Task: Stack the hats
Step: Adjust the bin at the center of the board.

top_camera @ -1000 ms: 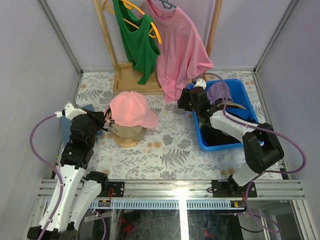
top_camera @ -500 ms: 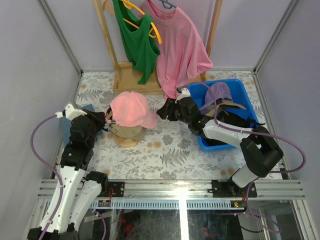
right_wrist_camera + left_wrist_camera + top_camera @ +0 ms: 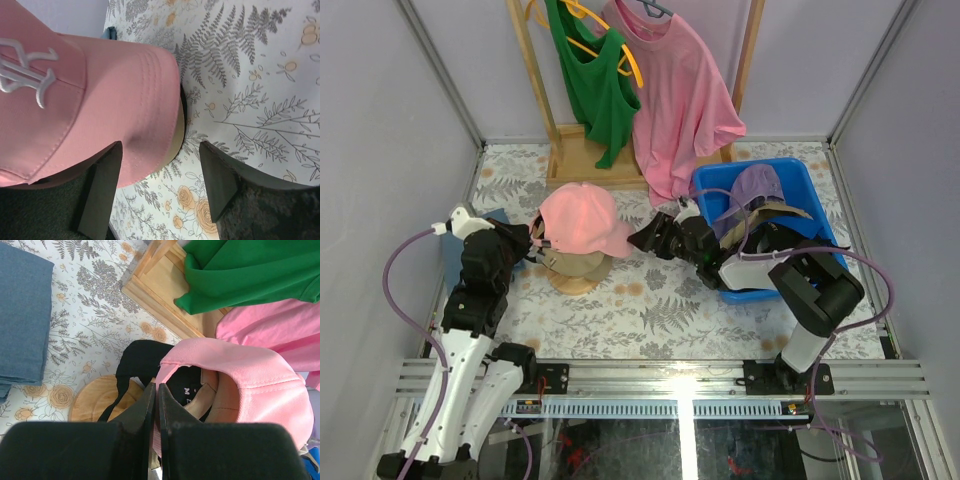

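a fern-and-flower printed cloth (image 3: 660, 300) covers the table, boxed in by pale lilac walls (image 3: 400, 130); at the back a wooden rack (image 3: 588, 160) carries a green tank top (image 3: 600, 90) and a pink t-shirt (image 3: 680, 100); the pink cap (image 3: 582, 218) tops a tan cap (image 3: 582, 264) on the round wooden stand (image 3: 572, 286); the left gripper (image 3: 154, 389) is pressed together at the pink cap's rear edge; the right gripper (image 3: 160, 147) stands apart, brim tip between its fingers; a lavender cap (image 3: 757, 185) lies in the blue bin (image 3: 817, 200)
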### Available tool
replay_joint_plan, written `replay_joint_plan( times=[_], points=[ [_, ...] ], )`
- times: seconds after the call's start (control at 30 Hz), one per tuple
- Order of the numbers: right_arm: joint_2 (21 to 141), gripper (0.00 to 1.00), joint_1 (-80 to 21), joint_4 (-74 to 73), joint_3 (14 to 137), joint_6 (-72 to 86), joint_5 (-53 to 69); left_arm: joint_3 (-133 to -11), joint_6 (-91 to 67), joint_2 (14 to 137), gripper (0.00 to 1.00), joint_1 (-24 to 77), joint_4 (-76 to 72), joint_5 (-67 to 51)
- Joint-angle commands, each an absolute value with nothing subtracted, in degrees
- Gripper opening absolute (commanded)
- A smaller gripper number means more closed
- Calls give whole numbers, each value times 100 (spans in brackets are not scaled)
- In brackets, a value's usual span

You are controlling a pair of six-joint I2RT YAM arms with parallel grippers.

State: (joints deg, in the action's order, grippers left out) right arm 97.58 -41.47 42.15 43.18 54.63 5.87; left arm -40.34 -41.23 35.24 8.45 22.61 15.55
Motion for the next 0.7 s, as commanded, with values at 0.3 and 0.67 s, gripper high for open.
replay_joint_plan(
  times=[0.3, 0.67],
  points=[
    [10427, 77, -4200, 7371, 3562, 6782, 703, -3885, -3973, 3677, 0, 663, 2003, 1357],
    [10967, 87, -4288, 8227, 3647, 7262, 841, -3884, -3940, 3699, 0, 610, 1991, 1289]
  ],
)
